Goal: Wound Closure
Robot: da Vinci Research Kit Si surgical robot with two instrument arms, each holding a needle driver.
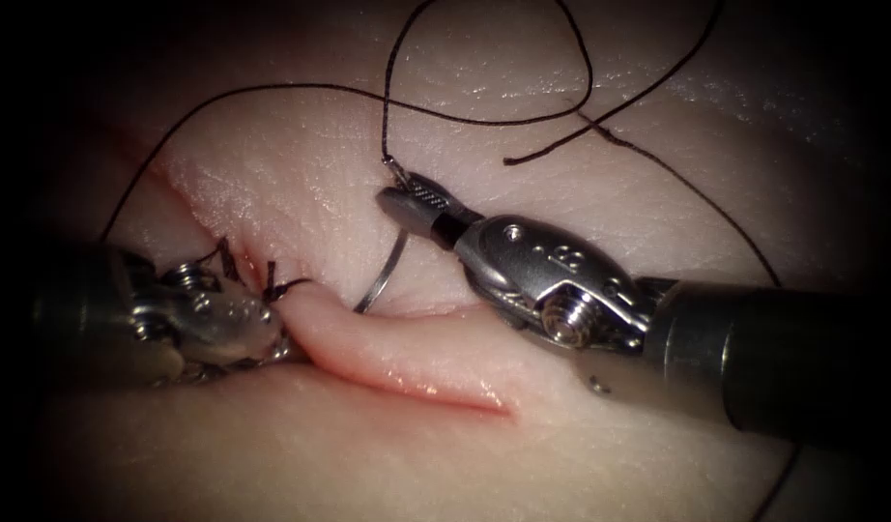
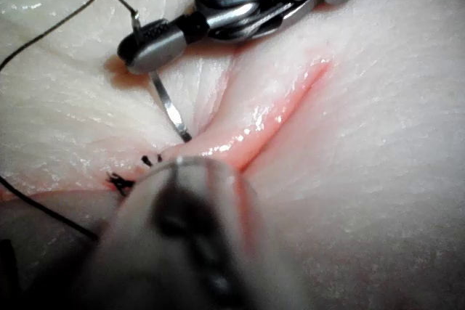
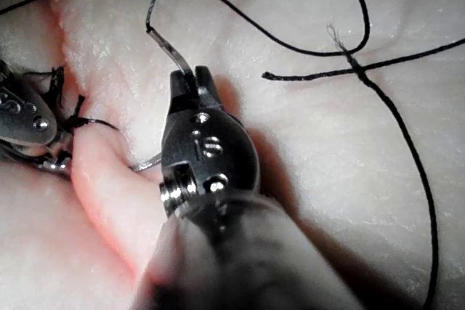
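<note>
Endoscope view first: my right tool (image 1: 407, 198) comes in from the right and has its jaws closed on the needle (image 1: 388, 271) close to its thread end, where the thread (image 1: 484, 118) is attached. From those jaws the needle curves down and away to the upper lip of the cut (image 1: 407, 362), and its tip is out of sight at that lip, so I take it to be in the tissue (image 1: 301, 174) there (how deep, I cannot tell). My left tool (image 1: 272, 324) sits at the left end of the cut, right beside the dark stitches already placed (image 1: 247, 271), pressed against the raised pink lip; whether its jaws hold that lip I cannot tell. Dark thread loops loosely over the tissue above the cut, with a free end (image 1: 508, 160) lying near the right tool.
</note>
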